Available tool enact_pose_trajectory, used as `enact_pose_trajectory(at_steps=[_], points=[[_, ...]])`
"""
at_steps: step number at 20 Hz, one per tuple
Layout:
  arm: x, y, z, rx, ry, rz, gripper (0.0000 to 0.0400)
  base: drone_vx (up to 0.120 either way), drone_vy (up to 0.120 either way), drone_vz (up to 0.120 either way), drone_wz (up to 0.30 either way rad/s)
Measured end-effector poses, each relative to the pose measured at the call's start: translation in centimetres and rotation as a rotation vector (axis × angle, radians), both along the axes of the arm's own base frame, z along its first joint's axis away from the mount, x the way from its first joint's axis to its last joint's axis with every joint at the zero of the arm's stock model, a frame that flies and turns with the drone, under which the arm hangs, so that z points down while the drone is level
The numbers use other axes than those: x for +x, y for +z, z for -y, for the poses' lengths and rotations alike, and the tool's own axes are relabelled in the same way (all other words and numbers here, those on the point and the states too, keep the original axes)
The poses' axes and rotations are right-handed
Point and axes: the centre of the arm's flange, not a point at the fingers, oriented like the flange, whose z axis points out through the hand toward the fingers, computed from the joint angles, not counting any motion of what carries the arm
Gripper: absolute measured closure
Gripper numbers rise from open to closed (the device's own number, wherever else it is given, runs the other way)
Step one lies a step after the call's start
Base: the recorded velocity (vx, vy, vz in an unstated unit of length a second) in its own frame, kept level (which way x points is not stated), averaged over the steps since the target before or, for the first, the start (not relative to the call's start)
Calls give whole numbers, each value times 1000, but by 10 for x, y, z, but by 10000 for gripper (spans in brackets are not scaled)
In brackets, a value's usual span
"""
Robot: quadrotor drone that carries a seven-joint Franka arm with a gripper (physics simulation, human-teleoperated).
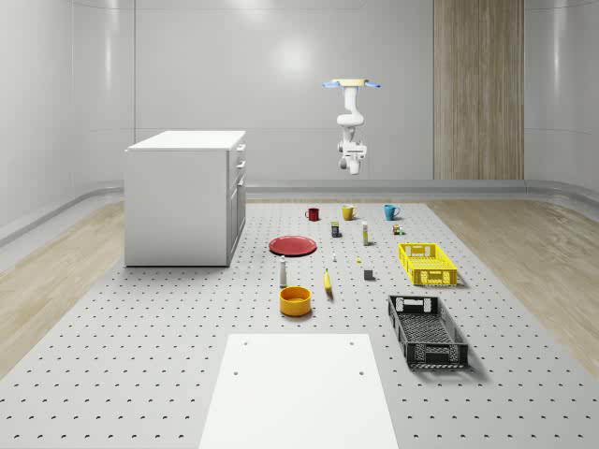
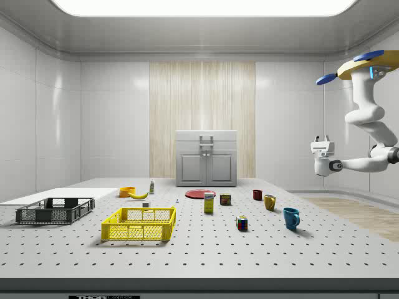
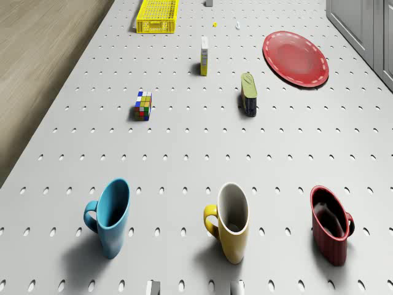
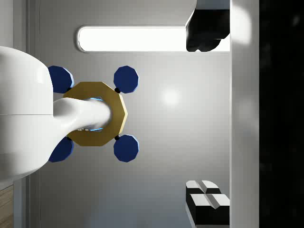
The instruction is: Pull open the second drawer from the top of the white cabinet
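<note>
The white cabinet (image 1: pixel 187 196) stands on the table at the whole-scene view's left, its drawer fronts on the side facing the objects. The second drawer from the top (image 1: pixel 241 171) sits flush with the others; in the side view the cabinet (image 2: pixel 206 159) is far back, drawer handles stacked at its middle. The drone (image 1: pixel 352 84) hovers high over the table's far end, near the mugs and well away from the cabinet. Its arm hangs below, and the gripper (image 2: pixel 321 142) is turned upward. In the wrist view the gripper (image 4: pixel 206 116) is open, nothing between its fingers, facing the drone's underside.
Below the drone stand a blue mug (image 3: pixel 110 215), a yellow mug (image 3: pixel 230 221) and a red mug (image 3: pixel 331 230). A red plate (image 1: pixel 293 246), small items, an orange bowl (image 1: pixel 295 300), a yellow crate (image 1: pixel 428 264) and a black crate (image 1: pixel 427 329) lie between.
</note>
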Motion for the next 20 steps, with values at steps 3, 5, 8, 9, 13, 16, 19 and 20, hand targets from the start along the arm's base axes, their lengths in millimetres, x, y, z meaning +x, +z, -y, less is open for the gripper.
enact_pose_trajectory(at_steps=[3, 5, 8, 9, 13, 16, 19, 20], points=[[-3, 23, 0, 0, 0, 2, 63, 0, 0, 0, 0], [-4, 37, 0, 0, 0, 4, 78, 0, 0, 0, 0], [-3, 56, 0, 0, 0, 6, 89, 0, 0, 0, 0], [-3, 61, 0, 0, 0, 7, 92, 0, 0, 0, 0], [-1, 78, 0, 0, 0, 10, 97, 90, -120, 0, 0], [-1, 85, 0, 0, 0, 13, 99, 120, -120, 0, 0], [0, 89, 0, 0, 0, 15, 99, 120, -120, 0, 0], [0, 90, 0, 0, 0, 16, 99, 120, -120, 0, 0]])
